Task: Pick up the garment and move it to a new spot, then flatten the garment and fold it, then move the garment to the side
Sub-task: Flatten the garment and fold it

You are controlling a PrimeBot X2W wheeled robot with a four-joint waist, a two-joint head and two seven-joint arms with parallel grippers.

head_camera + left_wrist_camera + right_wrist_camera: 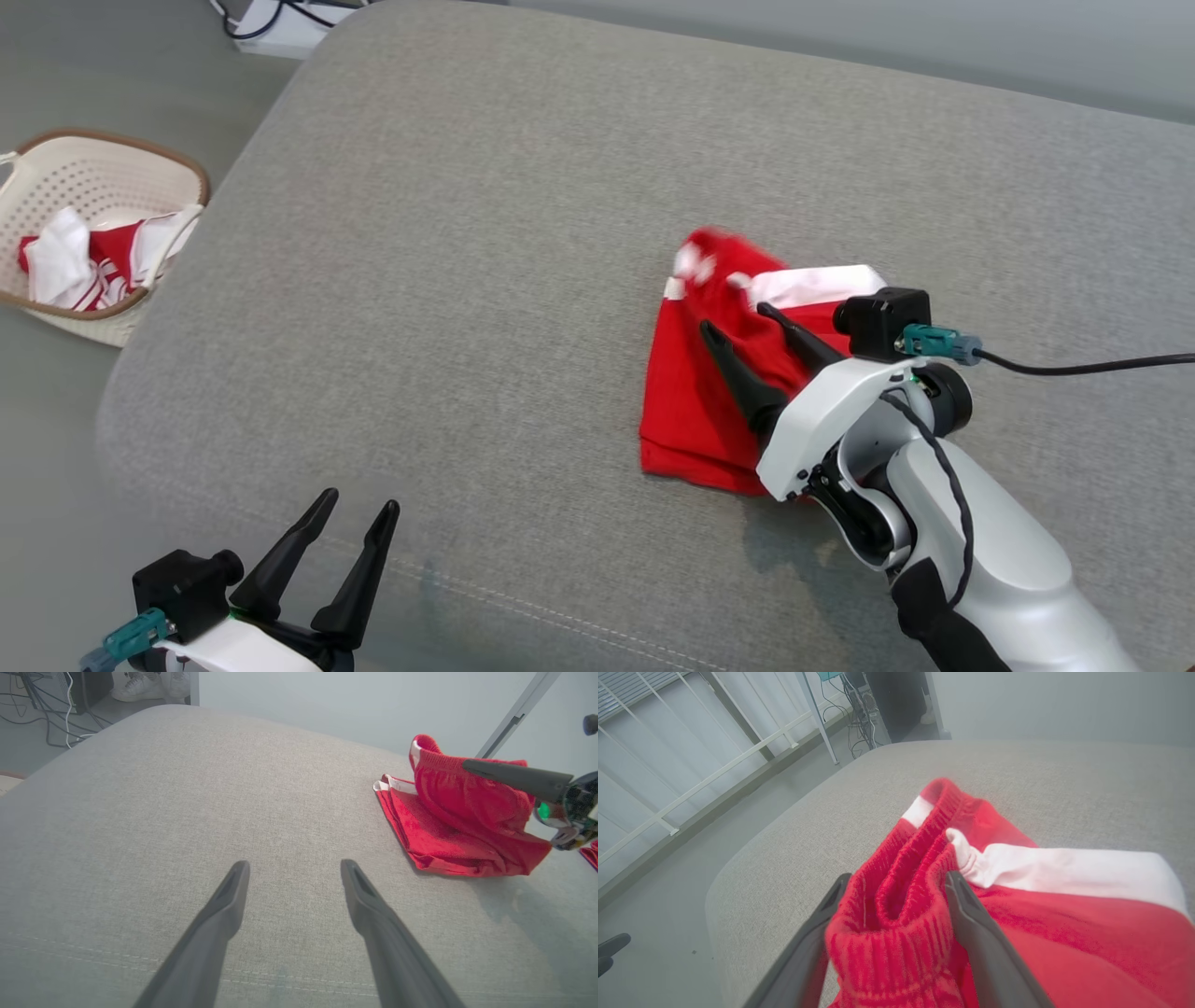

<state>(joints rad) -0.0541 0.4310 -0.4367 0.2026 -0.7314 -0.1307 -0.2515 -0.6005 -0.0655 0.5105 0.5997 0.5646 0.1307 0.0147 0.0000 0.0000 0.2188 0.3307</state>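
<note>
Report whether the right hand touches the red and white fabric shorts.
Touching. Right wrist view: the shorts' red ribbed waistband bunches against both fingers of the right hand.

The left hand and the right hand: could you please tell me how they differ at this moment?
The left hand hovers over bare grey cushion near its stitched front edge, while the right hand is at the red garment. Nothing lies between the left hand's fingers; the garment's ribbed waistband bulges up between the right hand's fingers. Both hands stand open, about equally wide.
</note>
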